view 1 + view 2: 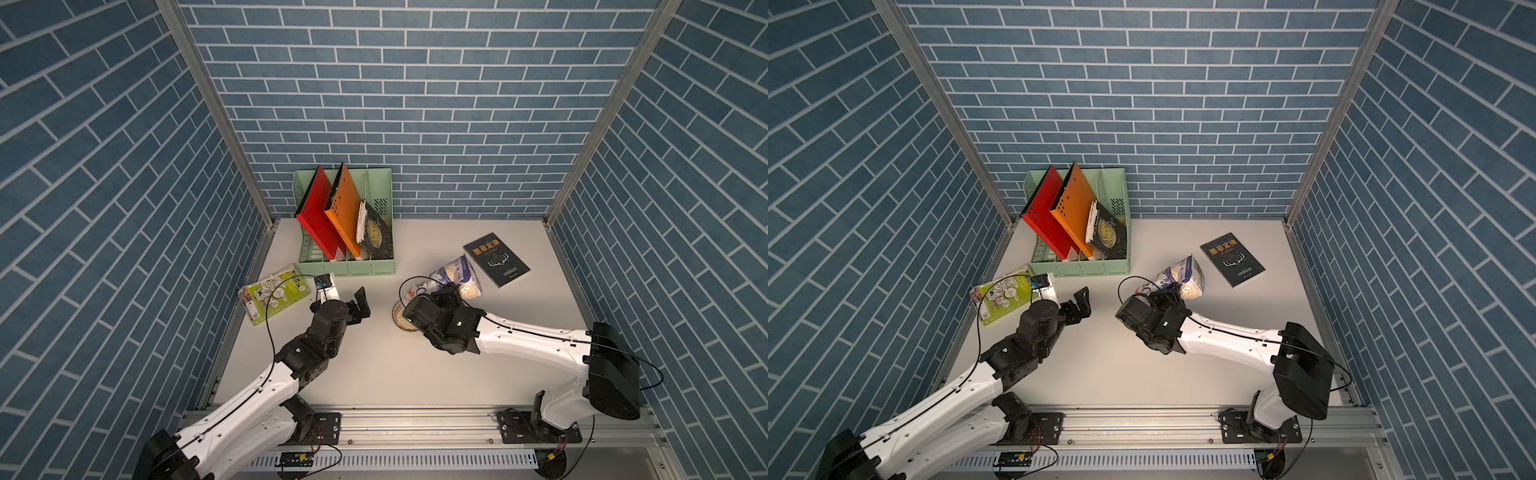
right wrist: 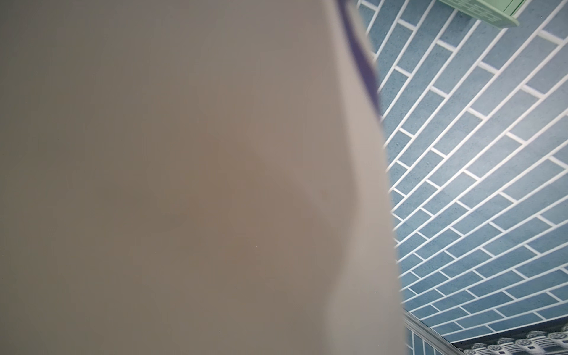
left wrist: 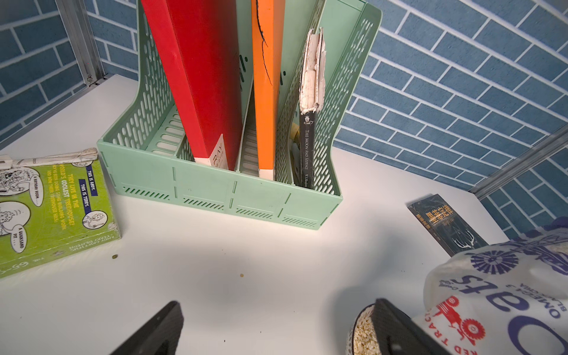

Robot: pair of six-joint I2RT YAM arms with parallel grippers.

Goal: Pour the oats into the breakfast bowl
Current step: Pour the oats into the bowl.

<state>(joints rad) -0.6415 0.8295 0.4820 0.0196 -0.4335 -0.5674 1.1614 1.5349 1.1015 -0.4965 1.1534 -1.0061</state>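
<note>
The oats pouch (image 1: 457,272) sat right of centre in both top views, clear of the table (image 1: 374,374) and tipped: blue-patterned bottom toward upper right, mouth end down-left over the bowl (image 1: 400,319). Pale flakes showed thru its clear part. In the L wrist view, lower right corner, the oats pouch (image 3: 498,292) hung w/ print upside down just above the bowl (image 3: 353,322), and oats (image 3: 364,335) lay inside it. R gripper (image 1: 446,291) was pinching the pouch, jaws narrowed on it, tips partly hidden. R wrist view was mostly a blurred beige surface, couldn't tell what. L gripper (image 1: 360,306) hung left of the bowl, jaws spread wide, nothing btwn them. Two tiny specks (image 3: 241,275) lay on the table. Black book (image 1: 496,259) lay flat just upper right of the pouch. Green rack (image 1: 353,266) w/ red folder (image 1: 318,216) & orange folder (image 1: 343,212) stood at upper centre by the back wall; green-and-white book (image 1: 274,293) lay at the table's left edge
</note>
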